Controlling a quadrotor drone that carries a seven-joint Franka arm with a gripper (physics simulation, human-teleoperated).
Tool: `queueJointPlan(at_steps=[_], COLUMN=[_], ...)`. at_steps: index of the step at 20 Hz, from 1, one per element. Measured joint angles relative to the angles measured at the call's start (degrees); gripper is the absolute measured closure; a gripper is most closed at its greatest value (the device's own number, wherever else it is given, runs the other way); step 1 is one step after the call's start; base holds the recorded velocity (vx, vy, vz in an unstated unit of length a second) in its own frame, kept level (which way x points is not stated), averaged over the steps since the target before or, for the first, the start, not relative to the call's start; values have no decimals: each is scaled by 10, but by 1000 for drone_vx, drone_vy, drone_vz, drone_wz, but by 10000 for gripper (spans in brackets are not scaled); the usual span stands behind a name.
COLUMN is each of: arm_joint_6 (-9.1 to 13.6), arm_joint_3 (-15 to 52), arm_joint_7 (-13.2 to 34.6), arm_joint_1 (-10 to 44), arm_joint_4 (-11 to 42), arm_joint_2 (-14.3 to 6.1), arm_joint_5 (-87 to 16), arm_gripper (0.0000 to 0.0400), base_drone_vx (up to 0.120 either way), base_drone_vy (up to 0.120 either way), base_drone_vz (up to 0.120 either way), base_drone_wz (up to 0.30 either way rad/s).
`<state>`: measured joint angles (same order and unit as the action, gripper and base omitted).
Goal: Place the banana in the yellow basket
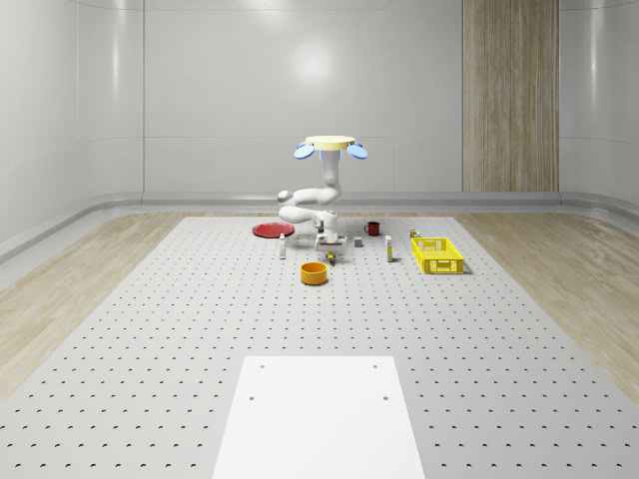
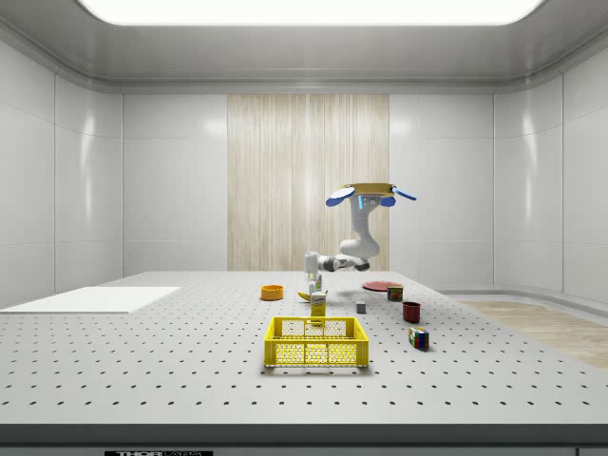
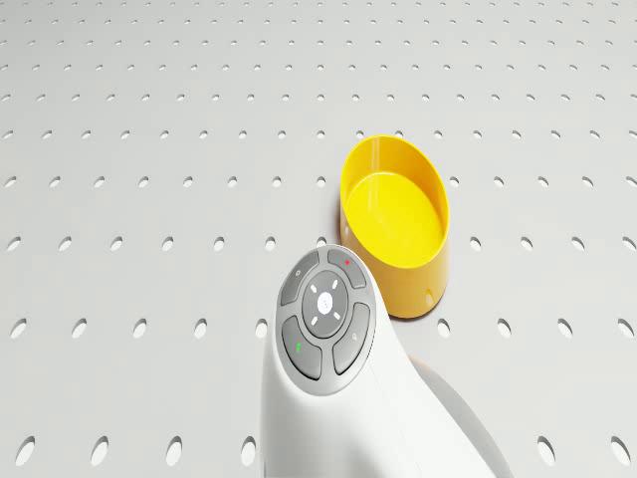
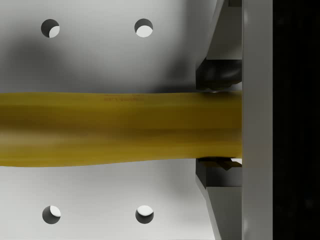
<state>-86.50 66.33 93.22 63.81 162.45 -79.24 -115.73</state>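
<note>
In the whole-scene view, the bowl [image 1: 315,272] lies left of the basket [image 1: 438,255], plate [image 1: 271,231] behind it.

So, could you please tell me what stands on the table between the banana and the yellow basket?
In the whole-scene view, a small white bottle stands between the banana, where the gripper is, and the yellow basket; so does a small grey cube.

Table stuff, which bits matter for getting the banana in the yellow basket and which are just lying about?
For the job: banana, pincer closed on it, basket.

Lying about: orange bowl, red plate, red mug, colour cube, grey cube, carton, white sheet.
</note>
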Motion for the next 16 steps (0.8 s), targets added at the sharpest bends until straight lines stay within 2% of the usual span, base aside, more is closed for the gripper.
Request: queueJointPlan(at_steps=[8,11,16], arm_joint_6=[11,17,19], arm_joint_3=[35,56,76], arm_joint_7=[12,17,23], arm_joint_1=[1,2,4], arm_joint_4=[10,15,18], arm_joint_2=[-3,-4,-8], arm_joint_5=[33,54,74], arm_gripper=[210,210,210], base_drone_vx=[0,0,-120], base_drone_vy=[0,13,120], base_drone_vz=[5,120,120], base_drone_wz=[0,0,0])
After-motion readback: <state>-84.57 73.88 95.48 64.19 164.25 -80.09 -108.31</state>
